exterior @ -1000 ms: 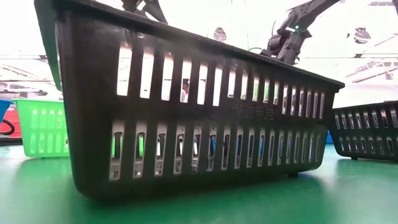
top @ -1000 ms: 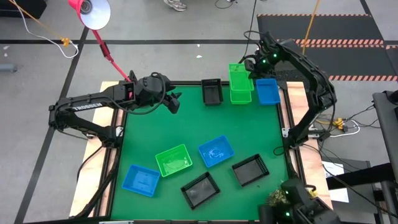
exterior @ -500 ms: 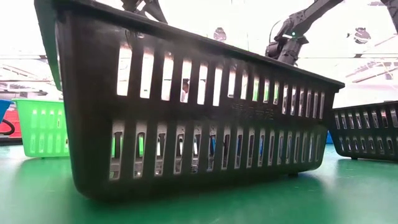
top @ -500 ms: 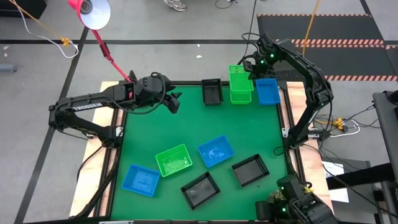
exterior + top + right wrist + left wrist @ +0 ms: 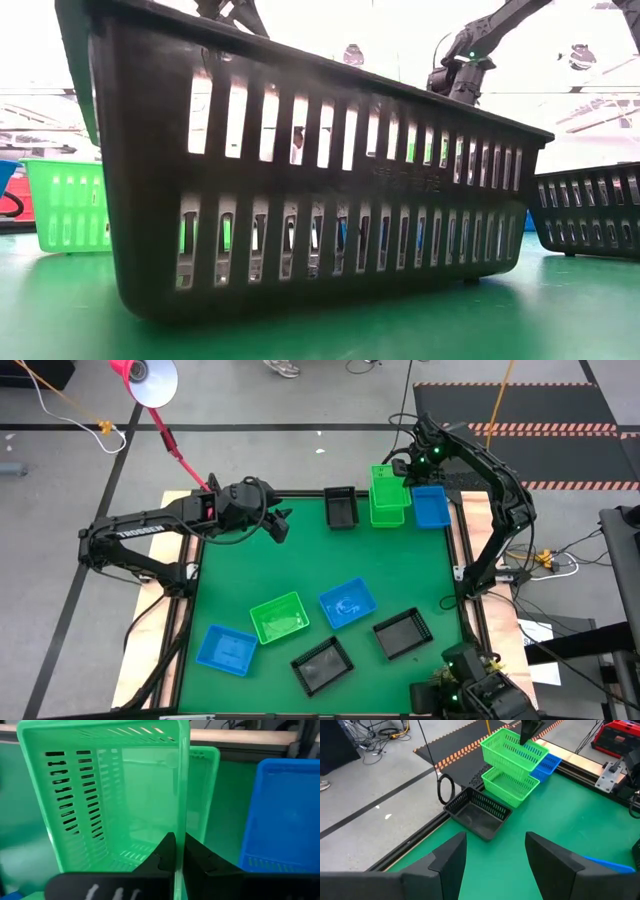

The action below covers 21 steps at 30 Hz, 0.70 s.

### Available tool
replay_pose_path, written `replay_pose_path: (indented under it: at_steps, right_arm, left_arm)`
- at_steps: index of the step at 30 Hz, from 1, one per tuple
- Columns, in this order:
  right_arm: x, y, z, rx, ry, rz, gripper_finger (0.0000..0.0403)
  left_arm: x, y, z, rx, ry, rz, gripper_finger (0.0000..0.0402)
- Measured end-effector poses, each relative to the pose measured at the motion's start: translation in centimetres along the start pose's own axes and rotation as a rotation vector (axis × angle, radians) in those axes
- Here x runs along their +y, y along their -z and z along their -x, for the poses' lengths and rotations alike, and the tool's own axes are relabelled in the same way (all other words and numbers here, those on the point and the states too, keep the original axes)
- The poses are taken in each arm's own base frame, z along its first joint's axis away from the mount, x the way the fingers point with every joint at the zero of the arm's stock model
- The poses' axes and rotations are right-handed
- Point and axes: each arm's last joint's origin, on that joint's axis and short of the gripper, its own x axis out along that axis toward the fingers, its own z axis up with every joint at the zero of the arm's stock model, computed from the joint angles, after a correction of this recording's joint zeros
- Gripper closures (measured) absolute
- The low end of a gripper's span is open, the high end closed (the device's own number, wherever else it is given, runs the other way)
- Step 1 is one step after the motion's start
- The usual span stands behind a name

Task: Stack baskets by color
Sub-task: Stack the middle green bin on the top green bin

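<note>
Green mat (image 5: 300,560); right gripper (image 5: 179,851) pinched on tilted green basket (image 5: 385,484), long axis far-to-near; left gripper (image 5: 281,525) agape, empty.

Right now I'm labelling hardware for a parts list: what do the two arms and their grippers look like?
Both arms are matte black, jointed tubes. The left arm carries white TROSSEN lettering. The right arm shows a green indicator light near its wrist and black cables at its base. The left gripper has broad, black, wedge-shaped fingers.

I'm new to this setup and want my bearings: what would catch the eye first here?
The right gripper holds a tilted green basket above a second green basket at the mat's far edge, between a black basket and a blue basket. Five more lie scattered nearer.
</note>
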Motion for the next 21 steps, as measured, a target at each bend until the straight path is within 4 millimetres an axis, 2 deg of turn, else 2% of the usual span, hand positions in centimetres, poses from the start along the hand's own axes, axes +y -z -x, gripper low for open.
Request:
replay_pose_path:
  at_steps: [9, 15, 21]
  right_arm:
    - [2.3, 1.4, -1.1, -0.021, 0.133, 0.069, 0.0397]
    - [2.0, 1.5, -1.6, -0.034, 0.178, 0.017, 0.0397]
    - [2.7, 2.3, -3.6, -0.033, 0.185, 0.02, 0.0397]
  left_arm:
    - [0.0, 0.0, 0.0, 0.0, 0.0, 0.001, 0.0199]
    - [0.0, 0.0, 0.0, 0.0, 0.0, 0.003, 0.0199]
    - [0.0, 0.0, 0.0, 0.0, 0.001, -0.028, 0.0199]
